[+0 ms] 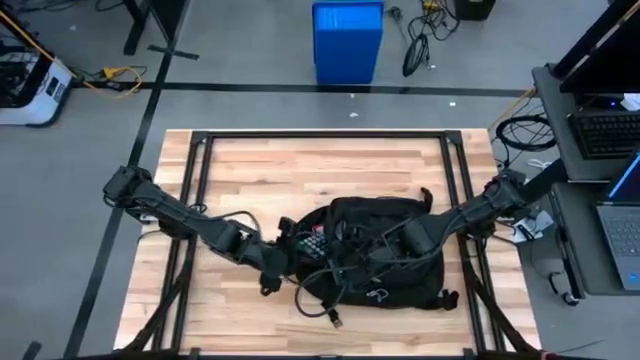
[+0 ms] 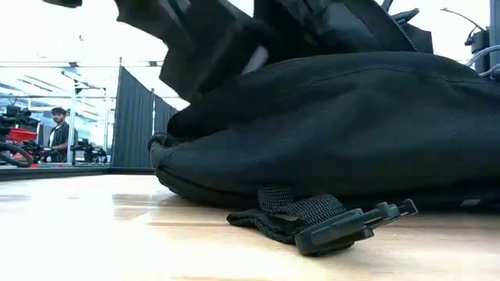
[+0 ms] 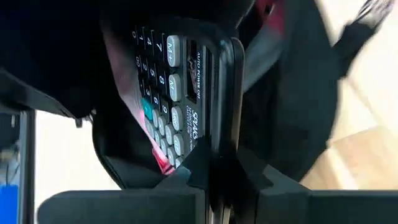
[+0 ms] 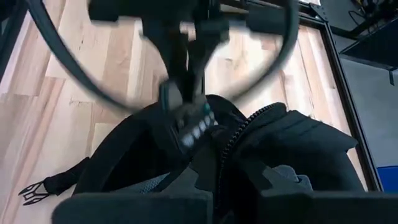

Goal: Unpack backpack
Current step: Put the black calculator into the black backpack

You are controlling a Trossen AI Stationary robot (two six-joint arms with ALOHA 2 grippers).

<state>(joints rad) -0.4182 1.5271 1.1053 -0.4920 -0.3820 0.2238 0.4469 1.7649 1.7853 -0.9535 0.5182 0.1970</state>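
Surface [image 1: 250, 170] of pale wood planks inside a black frame, bare over its far half and down both side strips. Largest object: the backpack [image 1: 385, 250], black, lying flat right of centre toward the near edge, its side clear of the right frame rail. A strap with buckle [image 2: 344, 225] trails from it onto the wood, seen close only in the low view. Both arms reach inward from the side edges and meet over the bag. Left hand [image 4: 186, 68] stands at the bag's left opening, narrowed on the edge of a black calculator [image 3: 171, 93] that is half out; the keys read clearly only in the left wrist view. Right hand [image 1: 385, 245] lies over the bag's top; its finger state cannot be told.
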